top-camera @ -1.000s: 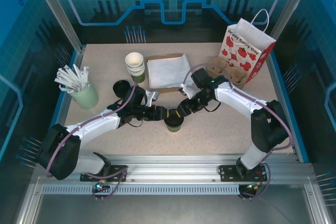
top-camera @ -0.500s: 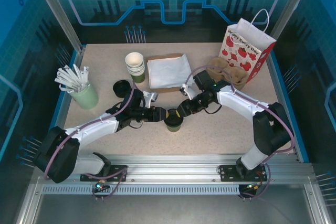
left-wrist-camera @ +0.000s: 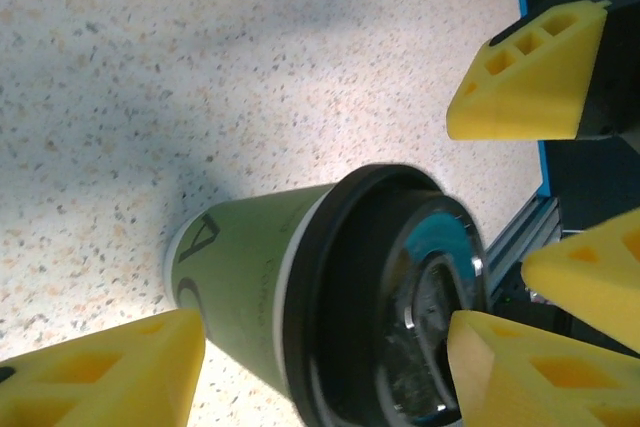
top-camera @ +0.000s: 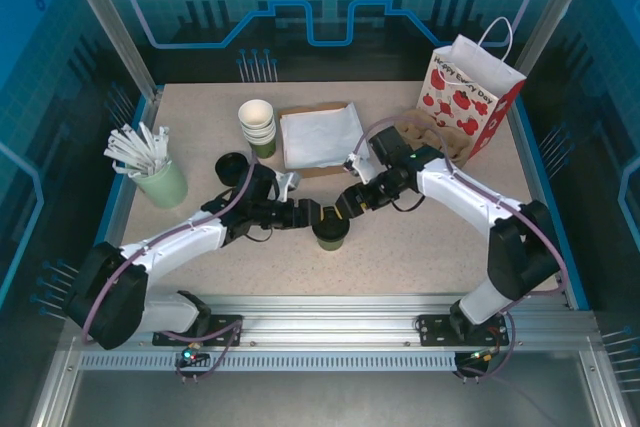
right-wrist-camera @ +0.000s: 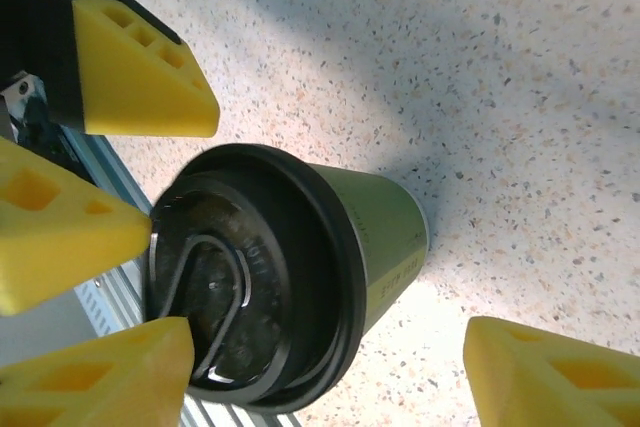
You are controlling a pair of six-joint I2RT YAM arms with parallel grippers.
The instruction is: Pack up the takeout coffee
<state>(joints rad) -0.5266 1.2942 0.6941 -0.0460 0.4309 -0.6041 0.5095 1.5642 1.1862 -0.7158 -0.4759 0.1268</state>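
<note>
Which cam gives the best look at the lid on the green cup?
Right wrist: the lid faces the lens, rim and top detail sharp. Left wrist sees it obliquely, with reflections. Top external: a small dark disc.

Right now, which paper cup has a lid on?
The small dark green paper cup between the left gripper and right gripper, capped by a round black plastic lid; the stacked cups and pale mint cup stand open.

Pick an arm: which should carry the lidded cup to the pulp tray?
Right, probably. Left gripper and right gripper both straddle the cup with jaws open, but the pulp tray and bag sit on the right arm's side.
</note>
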